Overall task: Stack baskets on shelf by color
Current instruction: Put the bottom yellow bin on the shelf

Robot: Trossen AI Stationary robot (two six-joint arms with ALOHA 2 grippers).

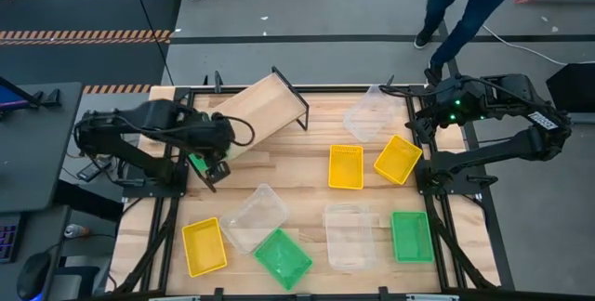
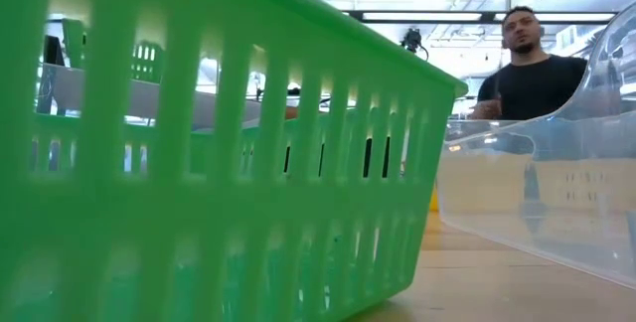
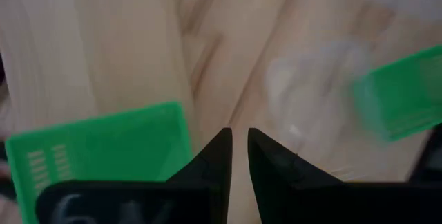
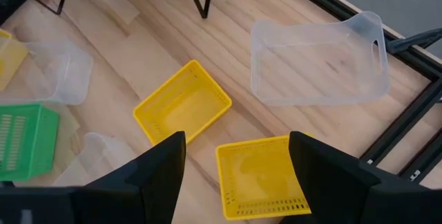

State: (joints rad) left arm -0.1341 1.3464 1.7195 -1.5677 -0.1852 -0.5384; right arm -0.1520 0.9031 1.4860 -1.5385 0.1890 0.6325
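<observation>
Left gripper (image 1: 212, 166) clamped a mostly hidden green basket (image 1: 198, 163) beside the shelf (image 1: 261, 108). Right gripper (image 4: 236, 156) hung parted over yellow baskets (image 4: 183, 106).

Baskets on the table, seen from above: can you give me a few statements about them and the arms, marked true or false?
1. The two yellow baskets near the right arm lie side by side: true.
2. The shelf holds a stack of baskets: false, no stack is on it.
3. The right end effector grips a basket: false, it is open and empty.
4. A person is nearby: true.
</observation>
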